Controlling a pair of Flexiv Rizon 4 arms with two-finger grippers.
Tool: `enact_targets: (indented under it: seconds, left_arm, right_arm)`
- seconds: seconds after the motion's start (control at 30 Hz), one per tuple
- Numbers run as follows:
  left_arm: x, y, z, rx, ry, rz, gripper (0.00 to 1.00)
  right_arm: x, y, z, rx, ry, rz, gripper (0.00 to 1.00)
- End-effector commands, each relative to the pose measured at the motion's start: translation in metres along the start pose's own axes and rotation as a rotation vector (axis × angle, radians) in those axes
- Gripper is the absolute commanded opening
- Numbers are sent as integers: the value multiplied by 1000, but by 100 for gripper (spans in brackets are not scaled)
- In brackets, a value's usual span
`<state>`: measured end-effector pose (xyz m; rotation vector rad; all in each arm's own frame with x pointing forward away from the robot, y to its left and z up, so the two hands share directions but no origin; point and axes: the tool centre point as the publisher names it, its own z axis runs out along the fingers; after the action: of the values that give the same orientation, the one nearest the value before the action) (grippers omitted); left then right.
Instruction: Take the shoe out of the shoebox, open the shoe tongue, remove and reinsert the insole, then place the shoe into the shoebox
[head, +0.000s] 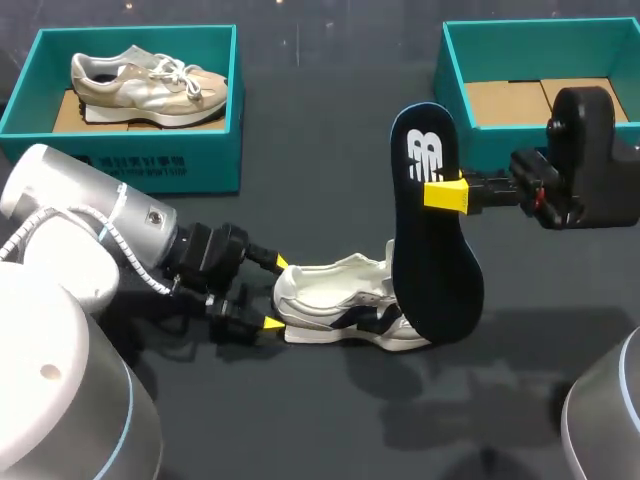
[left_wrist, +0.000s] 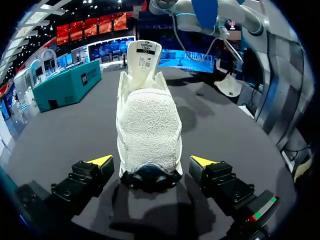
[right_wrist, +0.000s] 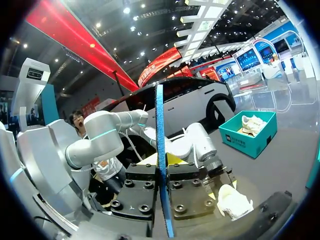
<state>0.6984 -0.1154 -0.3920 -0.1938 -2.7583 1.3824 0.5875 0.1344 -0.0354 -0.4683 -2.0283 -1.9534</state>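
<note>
Dark table (head: 300, 420): right gripper (head: 445, 195) pinches insole (head: 436, 280) (upright) near shoe (head: 330, 300).

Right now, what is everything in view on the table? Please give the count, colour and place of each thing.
white shoe: 1, white with navy trim, lying mid-table
insole: 1, dark navy, upright by the white shoe's front end
beige shoe: 1, beige, inside the far-left shoebox
shoeboxes: 2, teal, far-left and far-right; no shoe in the right one
table: 1, dark grey, under everything
left claw: 1, black with yellow tips, open around the white shoe's heel
right claw: 1, black with yellow tips, shut on the insole
</note>
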Motion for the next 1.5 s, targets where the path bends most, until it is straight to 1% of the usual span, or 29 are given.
enact_targets:
  seconds: [0.03,0.1,0.13,0.17,0.2,0.23,0.27,0.3,0.33,0.37,0.4,0.43,0.83,0.9,0.93,0.97,1.0,1.03,1.07,1.13,1.17,1.2,1.23,1.27,1.37,1.4,1.5]
  left_arm:
    - [0,-1,1,-10,0,0,100]
    - [0,-1,1,-10,0,0,100]
    - [-2,-1,-2,-25,-10,-14,100]
    - [-6,-1,-5,-54,-29,-40,100]
    - [-9,-1,-10,-60,-49,-45,100]
    - [-12,-2,-14,-109,-56,-67,100]
    - [-14,-3,-18,-125,-75,-67,100]
    - [-16,-3,-24,-176,-74,-95,100]
    - [-19,-5,-25,-251,-88,-107,100]
    - [-18,-8,-32,-249,-81,-94,100]
    - [-19,-12,-36,-355,-68,-108,100]
    - [-18,-15,-37,-441,-88,-76,100]
    - [-18,-15,-37,-441,-88,-76,100]
    - [-21,-16,-38,-495,-100,-123,100]
    - [-20,-16,-39,-498,-90,-122,100]
    - [-21,-17,-39,-549,-100,-152,100]
    - [-20,-18,-38,-537,-88,-132,100]
    - [-20,-19,-40,-551,-74,-149,100]
    - [-20,-22,-39,-592,-73,-156,100]
    - [-17,-27,-39,-610,-57,-142,100]
    - [-17,-30,-39,-633,-68,-135,100]
    - [-16,-32,-40,-622,-69,-125,100]
    - [-16,-34,-41,-641,-68,-134,100]
    - [-17,-36,-41,-669,-91,-124,100]
    - [-17,-43,-39,-727,-85,-100,100]
    - [-16,-45,-39,-725,-84,-92,100]
    - [-15,-51,-36,-777,-92,-95,100]
  right_arm:
    - [1,-1,1,-1,-4,1,0]
    - [1,-1,1,-1,-4,1,0]
    - [1,-1,1,-1,-4,1,0]
    - [1,-1,1,-1,-4,1,0]
    - [1,-1,1,-1,-4,1,0]
    - [1,-1,1,-1,-4,1,0]
    - [1,-1,1,-1,-4,1,0]
    - [1,-1,1,-1,-4,1,0]
    - [1,-1,1,-1,-4,1,0]
    - [1,-1,1,-1,-4,1,0]
    - [1,-1,1,-1,-4,1,0]
    - [1,-1,1,-1,-4,1,0]
    - [1,-1,1,-1,-4,1,0]
    - [1,-1,1,-1,-4,1,0]
    - [1,-1,1,-1,-4,1,0]
    - [1,-1,1,-1,-4,1,0]
    - [1,-1,1,-1,-4,1,0]
    - [1,-1,1,-1,-4,1,0]
    - [1,-1,1,-1,-4,1,0]
    - [1,-1,1,-1,-4,1,0]
    - [1,-1,1,-1,-4,1,0]
    - [1,-1,1,-1,-4,1,0]
    - [1,-1,1,-1,-4,1,0]
    - [1,-1,1,-1,-4,1,0]
    - [1,-1,1,-1,-4,1,0]
    - [1,-1,1,-1,-4,1,0]
    - [1,-1,1,-1,-4,1,0]
